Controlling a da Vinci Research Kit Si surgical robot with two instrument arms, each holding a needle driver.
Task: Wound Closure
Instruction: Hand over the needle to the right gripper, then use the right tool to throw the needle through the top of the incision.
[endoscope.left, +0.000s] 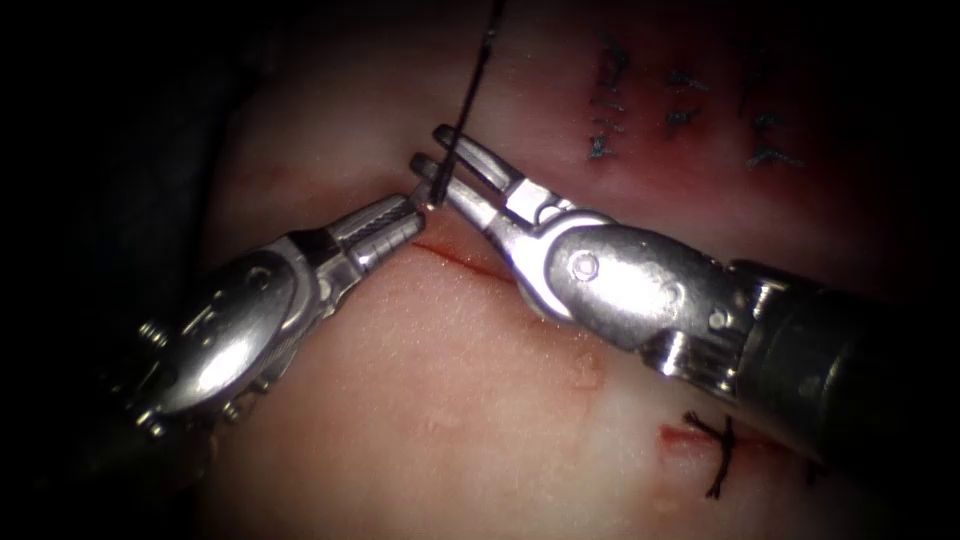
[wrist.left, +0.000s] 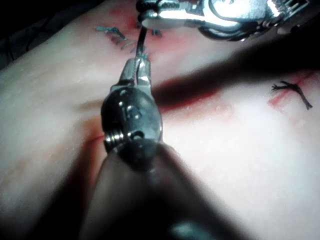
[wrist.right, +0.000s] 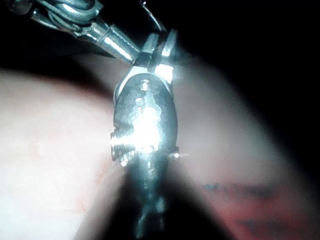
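Black thread (endoscope.left: 468, 98) — taut, upright

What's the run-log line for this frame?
left tool: shut on needle | right tool: open around thread | needle: in left tool | cut: open below tools

Right hand (wrist.right: 162, 47): two jaws parted, gap visible between them; shiny wrist body behind, over pale tissue (wrist.right: 55, 135). Left hand (wrist.right: 120, 50): closed, ribbed tip meeting the right hand's jaws from the side. Blue marks (wrist.right: 235, 190) on tissue, beyond the right hand's shaft.
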